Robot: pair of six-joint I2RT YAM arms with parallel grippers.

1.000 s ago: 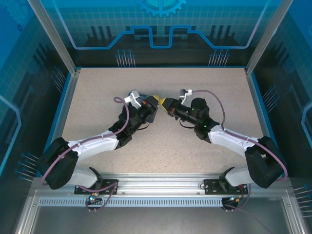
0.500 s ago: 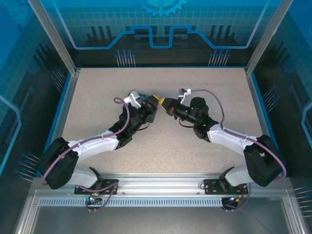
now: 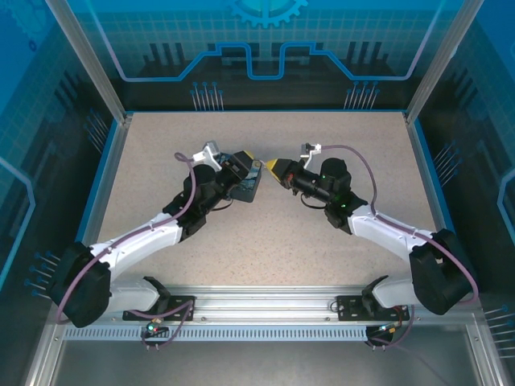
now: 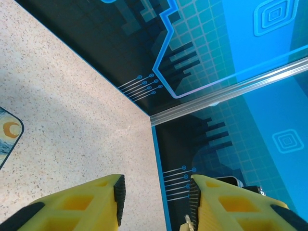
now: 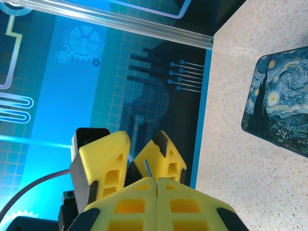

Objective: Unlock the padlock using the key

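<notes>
Upper centre, top view: L gripper [image 3: 251, 159] and R gripper [image 3: 279, 168] nose to nose over table [image 3: 338, 137].
R pinched shut on the key [image 5: 147, 169], blade aimed at L, whose jaws gape w/ nothing btwn; prob. aligning for insertion. Padlock: can't tell where.

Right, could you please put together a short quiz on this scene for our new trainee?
1. True or false: the right claw stands wide open.
2. What lies on the table close to the left claw? A) a mug B) a tin with a starry-night painting C) a screwdriver
3. Fill in: the thin metal key sticks out of the shut ___ claw.
Key: 1 false, it is shut on the key. 2 B. 3 right.
</notes>
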